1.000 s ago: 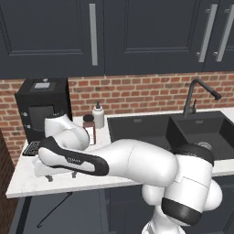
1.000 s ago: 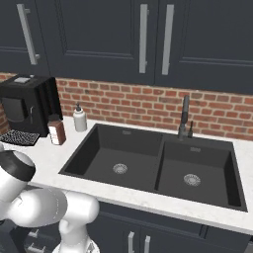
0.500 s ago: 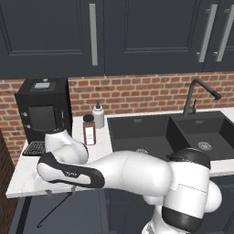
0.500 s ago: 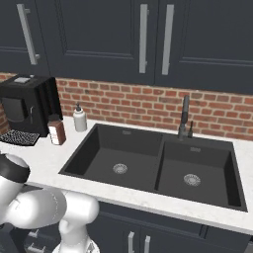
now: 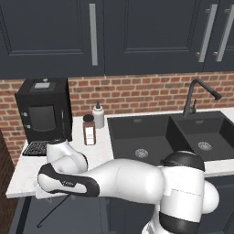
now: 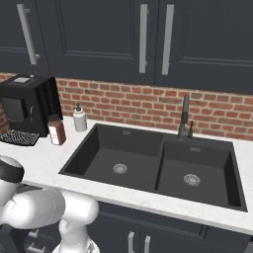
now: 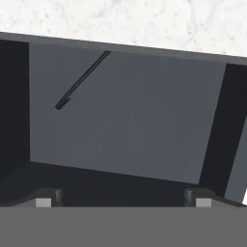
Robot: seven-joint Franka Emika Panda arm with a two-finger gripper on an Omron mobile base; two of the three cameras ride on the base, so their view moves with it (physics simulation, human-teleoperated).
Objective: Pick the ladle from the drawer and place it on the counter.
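Note:
The ladle [image 7: 82, 80] lies in the open drawer [image 7: 135, 116] as a thin black rod, slanting across the far left of the grey floor. Its upper end runs under the counter [image 7: 144, 21] edge, so the bowl is hidden. My gripper [image 7: 123, 198] hangs above the drawer's near side, open, its tips wide apart with nothing between them and well clear of the ladle. In the left base view the arm bends down over the counter's [image 5: 103, 153] front left edge, and the ladle [image 5: 54, 211] shows as a thin dark line below it.
A black coffee machine [image 5: 43, 112] stands at the counter's back left, with a brown bottle [image 5: 89, 130] and a white dispenser [image 5: 98, 115] beside it. The black double sink [image 5: 164, 137] with its faucet [image 5: 194, 96] lies to the right. Dark drawer walls rise on both sides.
The arm has swung down and forward, from over the counter's left end to below its front edge. The jaws stayed open.

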